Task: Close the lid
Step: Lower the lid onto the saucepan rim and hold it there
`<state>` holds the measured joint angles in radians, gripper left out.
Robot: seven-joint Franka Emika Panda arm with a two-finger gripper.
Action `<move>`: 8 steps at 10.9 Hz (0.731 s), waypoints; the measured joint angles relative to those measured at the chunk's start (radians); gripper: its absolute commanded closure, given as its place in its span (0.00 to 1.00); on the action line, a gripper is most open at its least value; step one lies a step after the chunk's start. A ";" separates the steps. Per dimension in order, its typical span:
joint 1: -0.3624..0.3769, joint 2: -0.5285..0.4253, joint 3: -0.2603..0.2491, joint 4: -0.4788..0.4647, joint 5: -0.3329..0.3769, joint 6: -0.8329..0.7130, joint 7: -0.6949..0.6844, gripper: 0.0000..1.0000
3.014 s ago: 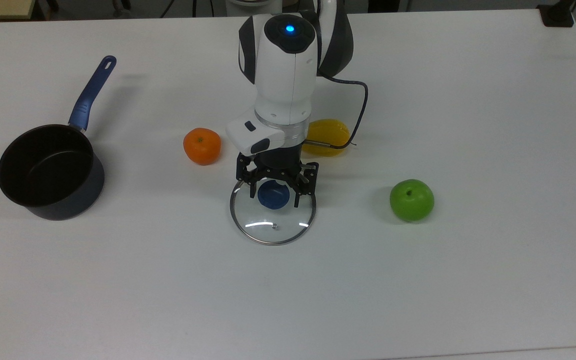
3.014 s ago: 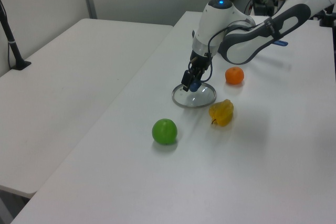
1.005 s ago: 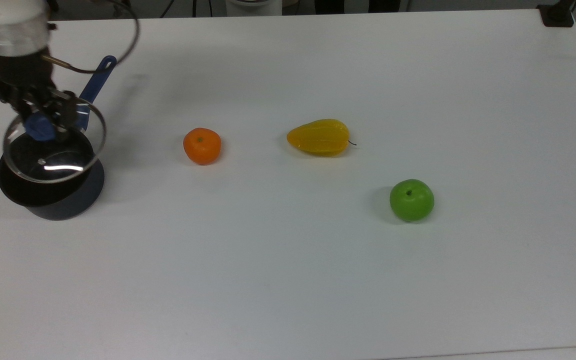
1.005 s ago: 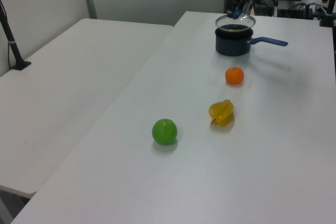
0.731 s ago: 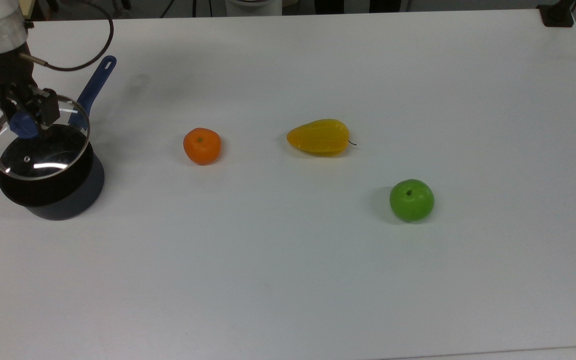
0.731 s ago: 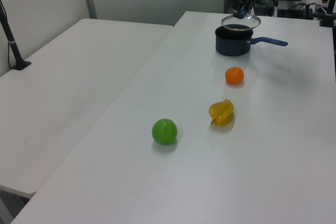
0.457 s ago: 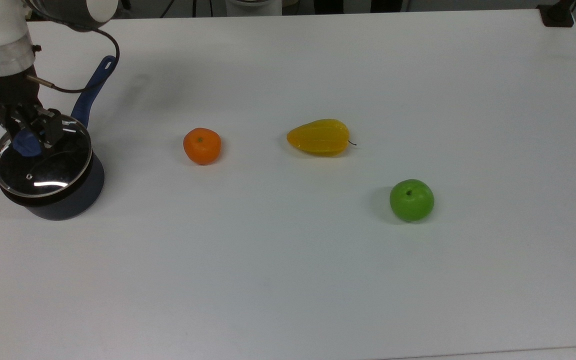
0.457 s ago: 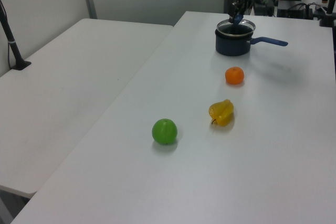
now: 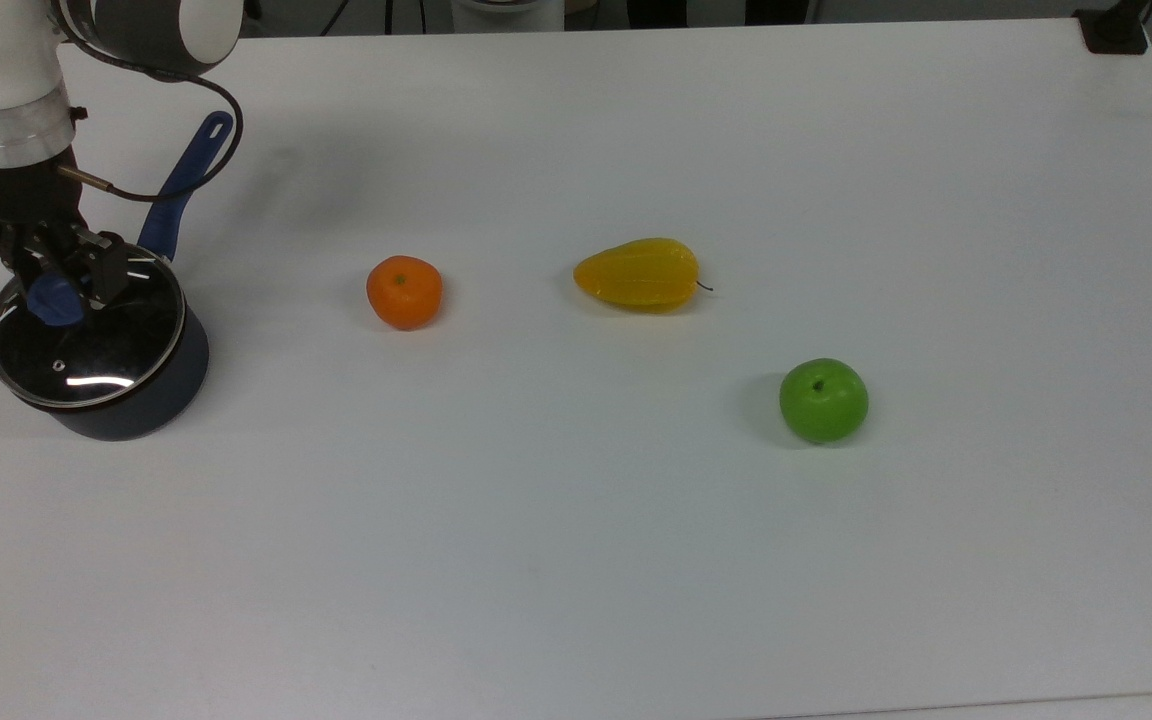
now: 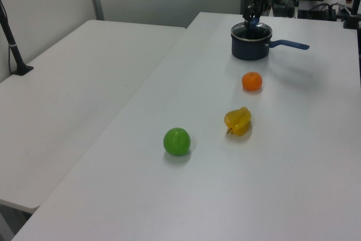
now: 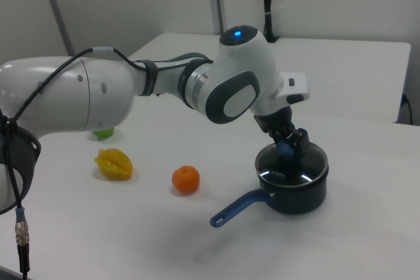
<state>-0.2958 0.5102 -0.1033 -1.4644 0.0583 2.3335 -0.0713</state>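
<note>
The clear glass lid [image 9: 96, 345] with its metal rim lies flat on the dark blue saucepan [image 9: 161, 390] at the top view's left edge. My gripper [image 9: 57, 292] leans over it, shut on the lid's blue knob [image 9: 54, 302]. The pan's blue handle [image 9: 186, 170] points away toward the table's far side, partly behind my wrist cable. The right view shows the lid [image 11: 289, 170] resting on the pan's rim [image 11: 320, 170], with my gripper [image 11: 287, 151] on the knob. In the left view the saucepan [image 10: 251, 49] sits at the far end of the table.
An orange [image 9: 404, 292], a yellow fruit [image 9: 638, 273] and a green apple [image 9: 823, 400] lie spread across the white table [image 9: 576, 560] to the top view's right of the pan. My black cable [image 9: 221, 105] loops above the handle.
The gripper carried the lid from the table's middle to the saucepan and lowered it. Over the last half second it settled onto the pan's rim.
</note>
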 measured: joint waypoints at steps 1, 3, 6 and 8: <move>0.000 0.002 0.000 0.000 0.000 0.000 0.000 0.53; 0.001 0.002 0.001 0.000 0.000 0.000 0.000 0.52; 0.002 0.005 0.001 0.000 0.000 0.000 0.000 0.48; 0.001 0.007 0.001 0.000 0.000 0.000 0.000 0.38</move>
<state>-0.2947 0.5169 -0.1020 -1.4644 0.0583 2.3336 -0.0713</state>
